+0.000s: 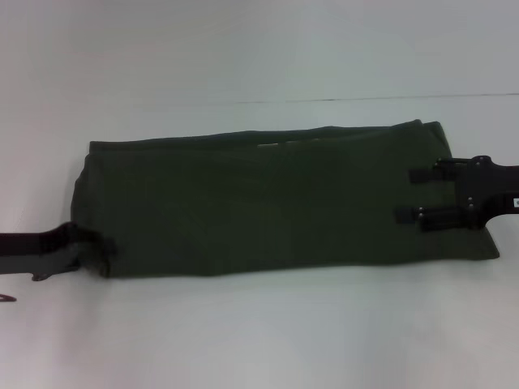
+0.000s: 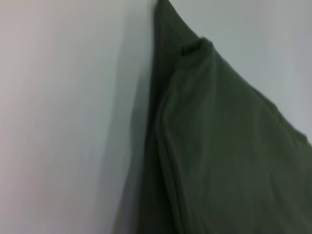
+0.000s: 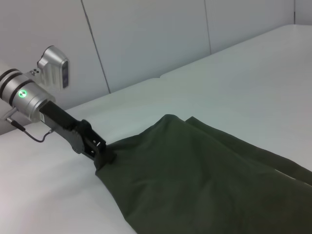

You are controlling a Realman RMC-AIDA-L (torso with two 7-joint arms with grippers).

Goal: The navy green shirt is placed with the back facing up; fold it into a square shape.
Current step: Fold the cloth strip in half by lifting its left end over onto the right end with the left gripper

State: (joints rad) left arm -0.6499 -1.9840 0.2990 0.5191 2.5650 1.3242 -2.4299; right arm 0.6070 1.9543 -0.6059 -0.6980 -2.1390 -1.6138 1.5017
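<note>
The navy green shirt (image 1: 268,203) lies as a long dark olive strip across the white table, plain side up. At its near left corner, my left gripper (image 1: 101,253) is partly open at the cloth. The right wrist view shows that same gripper (image 3: 105,155) at the slightly raised corner of the shirt (image 3: 204,175). Over the right end of the strip, my right gripper (image 1: 413,194) stands open, its two black fingers (image 1: 422,174) spread apart above the fabric. In the left wrist view only folded layers of the shirt (image 2: 229,156) and the white table appear.
The white table (image 1: 259,340) extends all around the shirt, with a thin seam (image 1: 365,99) behind it. A pale panelled wall (image 3: 146,39) rises beyond the table on the left arm's side.
</note>
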